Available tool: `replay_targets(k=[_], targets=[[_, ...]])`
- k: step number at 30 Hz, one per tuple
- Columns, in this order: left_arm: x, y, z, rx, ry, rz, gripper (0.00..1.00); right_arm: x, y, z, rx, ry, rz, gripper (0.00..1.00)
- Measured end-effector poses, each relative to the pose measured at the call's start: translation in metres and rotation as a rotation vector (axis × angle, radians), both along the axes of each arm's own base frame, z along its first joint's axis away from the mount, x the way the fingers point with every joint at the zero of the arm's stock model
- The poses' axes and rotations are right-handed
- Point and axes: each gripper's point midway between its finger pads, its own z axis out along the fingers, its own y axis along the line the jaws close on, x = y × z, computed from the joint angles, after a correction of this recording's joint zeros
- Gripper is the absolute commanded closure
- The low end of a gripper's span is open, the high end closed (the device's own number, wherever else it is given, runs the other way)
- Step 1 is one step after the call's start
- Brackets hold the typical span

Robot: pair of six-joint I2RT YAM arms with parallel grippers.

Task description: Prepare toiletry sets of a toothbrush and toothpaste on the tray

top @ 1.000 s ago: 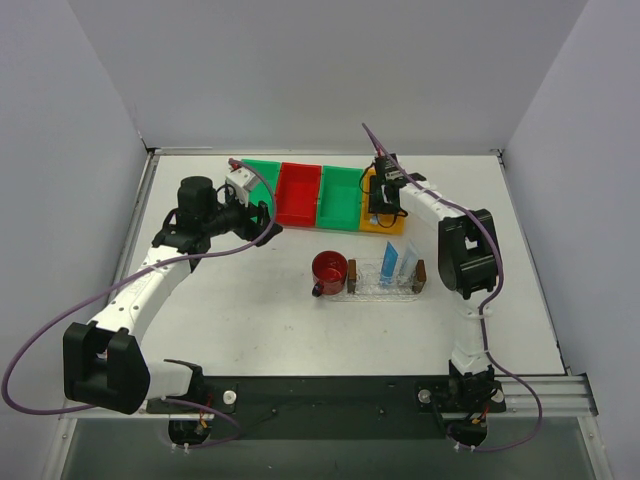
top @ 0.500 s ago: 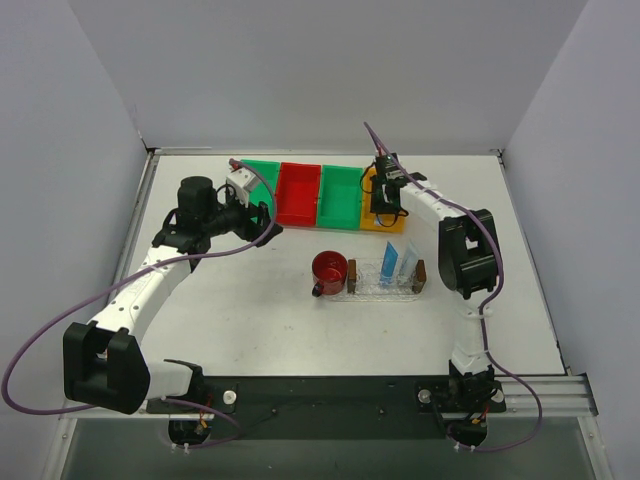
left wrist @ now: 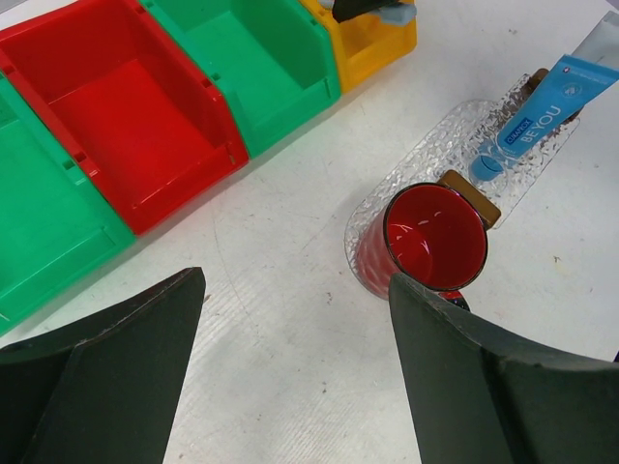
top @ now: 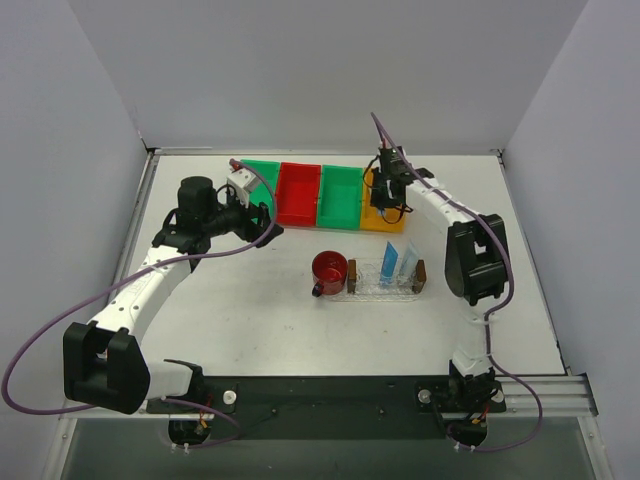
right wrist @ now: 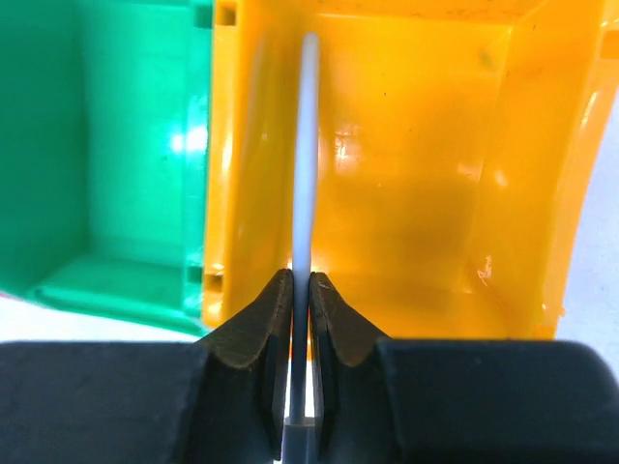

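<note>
My right gripper (right wrist: pixel 301 290) is shut on the pale handle of the slim white toothbrush (right wrist: pixel 308 145). It holds the brush over the yellow bin (right wrist: pixel 426 193); in the top view this gripper (top: pixel 384 205) sits at the right end of the bin row. The clear tray (top: pixel 420 275) with brown end blocks holds the bright blue tube (top: pixel 388 262) and the white tube (top: pixel 407 259). Both tubes show in the left wrist view, the blue tube (left wrist: pixel 537 111) and the white tube (left wrist: pixel 604 39). My left gripper (left wrist: pixel 295 280) is open and empty above bare table, left of the tray (left wrist: pixel 471 198).
A red cup (top: pixel 329 268) stands at the tray's left end on a clear bubbly oval mat (left wrist: pixel 372 208). A row of bins runs along the back: green (top: pixel 258 175), red (top: pixel 298 193), green (top: pixel 340 196), yellow (top: pixel 372 222). The red and green bins look empty.
My right wrist has moved a little toward the back over the yellow bin, and its elbow has shifted right. The left arm has not moved.
</note>
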Motion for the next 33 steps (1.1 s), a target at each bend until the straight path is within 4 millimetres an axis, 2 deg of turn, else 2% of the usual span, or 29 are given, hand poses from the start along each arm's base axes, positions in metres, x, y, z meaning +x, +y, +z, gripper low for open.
replay_targets(k=[7, 15, 18, 22, 28, 30, 33], targets=[[-0.001, -0.001, 0.0, -0.004, 0.003, -0.008, 0.12, -0.002, 0.001, 0.04, 0.036, -0.066, 0.0, 0.97], [-0.005, -0.005, 0.001, -0.015, 0.009, -0.036, 0.12, -0.016, 0.0, 0.064, 0.058, -0.083, 0.015, 1.0], [-0.008, -0.008, 0.003, -0.012, 0.007, -0.06, 0.12, -0.024, 0.0, 0.079, 0.072, -0.089, 0.037, 1.0], [-0.014, -0.024, 0.017, 0.014, -0.041, -0.127, 0.12, -0.043, 0.001, 0.119, 0.107, -0.127, 0.107, 1.0], [-0.037, -0.065, 0.038, 0.088, -0.202, -0.273, 0.12, -0.081, 0.019, 0.185, 0.211, -0.181, 0.298, 1.0], [-0.046, -0.075, 0.043, 0.116, -0.253, -0.311, 0.12, -0.095, 0.027, 0.201, 0.25, -0.188, 0.37, 1.0], [-0.054, -0.087, 0.056, 0.155, -0.345, -0.346, 0.12, -0.116, 0.035, 0.211, 0.293, -0.173, 0.46, 1.0]])
